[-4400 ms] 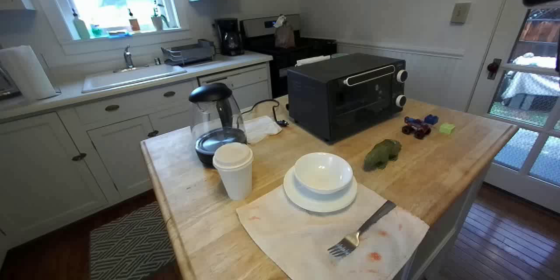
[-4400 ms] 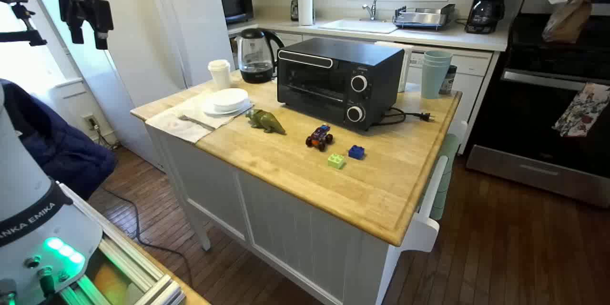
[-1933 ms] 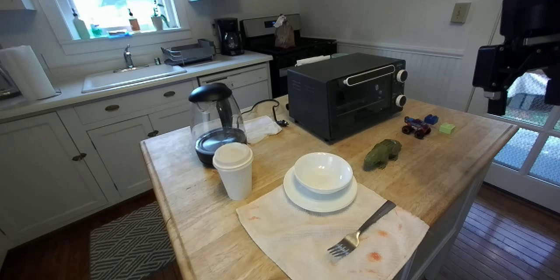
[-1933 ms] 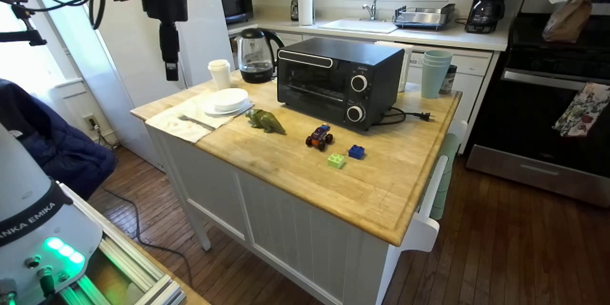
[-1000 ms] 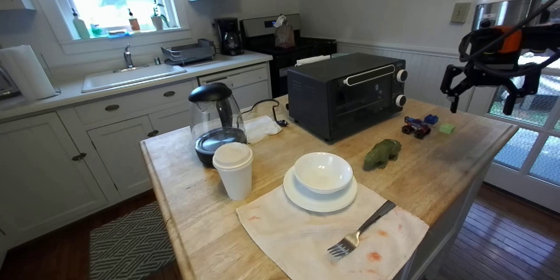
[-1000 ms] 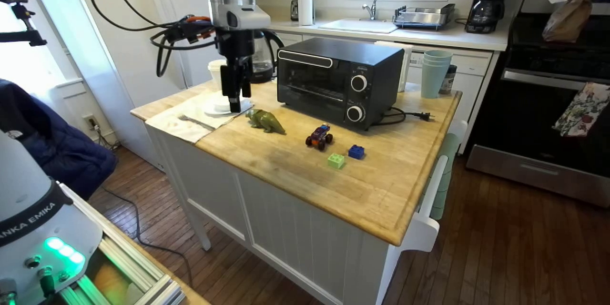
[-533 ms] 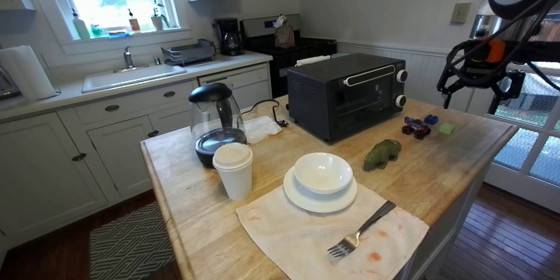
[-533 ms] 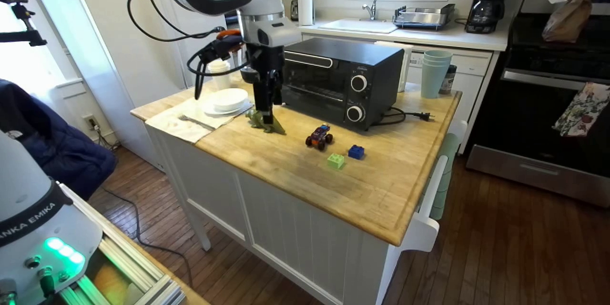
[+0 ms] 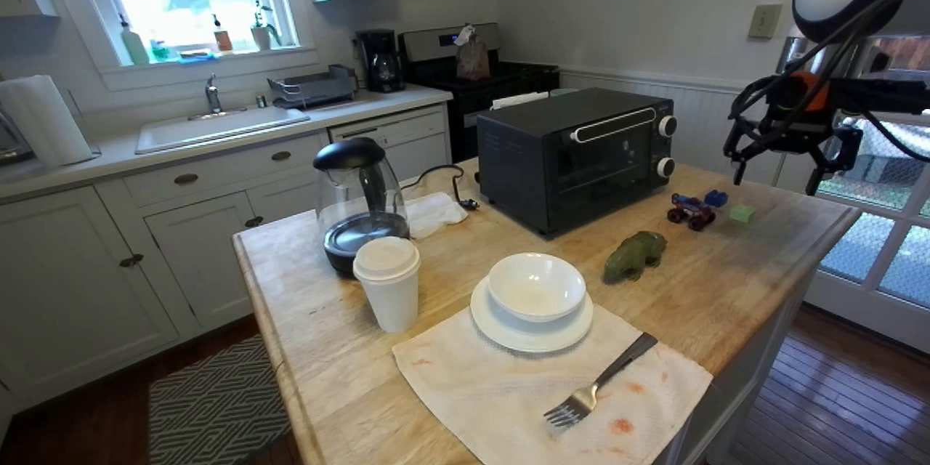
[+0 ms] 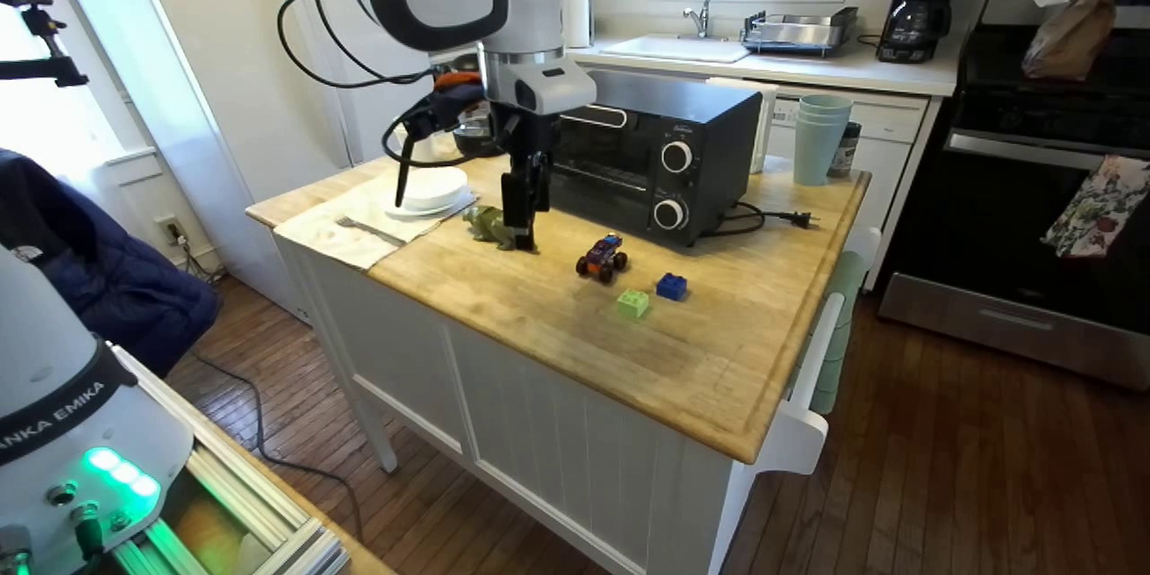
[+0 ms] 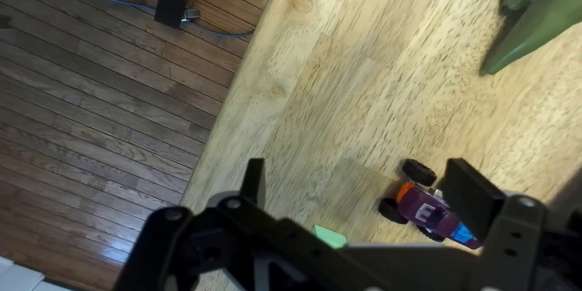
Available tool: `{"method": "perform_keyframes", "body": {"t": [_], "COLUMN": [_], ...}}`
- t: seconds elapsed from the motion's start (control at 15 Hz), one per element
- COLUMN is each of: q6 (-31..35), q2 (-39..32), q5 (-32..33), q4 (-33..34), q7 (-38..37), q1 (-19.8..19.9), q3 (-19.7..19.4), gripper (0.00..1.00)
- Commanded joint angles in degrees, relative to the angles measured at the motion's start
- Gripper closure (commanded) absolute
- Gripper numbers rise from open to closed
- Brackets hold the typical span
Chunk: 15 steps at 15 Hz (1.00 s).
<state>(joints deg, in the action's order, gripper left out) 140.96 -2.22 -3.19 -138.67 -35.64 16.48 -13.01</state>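
Note:
My gripper (image 11: 356, 163) is open and empty, fingers pointing down over the wooden table. It also shows in both exterior views (image 9: 775, 184) (image 10: 524, 243). In the wrist view, a purple toy truck (image 11: 423, 209) with black wheels lies below, near the right finger. A light green brick (image 11: 330, 237) shows partly behind the gripper's linkage. Truck (image 10: 602, 260) and green brick (image 10: 632, 304) stand close together with a blue brick (image 10: 672, 287), which is hidden in the wrist view. A green toy dinosaur (image 11: 541, 18) lies at the wrist view's upper right; the gripper partly covers it in an exterior view (image 10: 485, 225).
A black toaster oven (image 9: 538, 160) stands beside the toys. A white bowl (image 9: 538, 287) on a plate (image 9: 530, 341), a fork (image 9: 607, 378), a lidded paper cup (image 9: 389, 287) and a kettle (image 9: 363, 232) are on the table. The table edge (image 11: 254, 54) drops to the floor.
The arm has swung in over the table, past the plate and dinosaur towards the truck and bricks, and has come lower. The things on the table have not moved.

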Motion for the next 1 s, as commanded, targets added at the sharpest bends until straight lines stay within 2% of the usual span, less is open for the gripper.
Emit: {"method": "perform_keyframes", "body": {"t": [0.0, 0.93], "q6": [-0.1, 7.0], "q2": [0.0, -9.8], "q5": [0.0, -10.6], "q4": [0.1, 5.8], "q7": [0.0, 11.7], "q1": [-0.9, 1.0], "q3": [-0.9, -3.7], "gripper": [0.00, 0.00]}}
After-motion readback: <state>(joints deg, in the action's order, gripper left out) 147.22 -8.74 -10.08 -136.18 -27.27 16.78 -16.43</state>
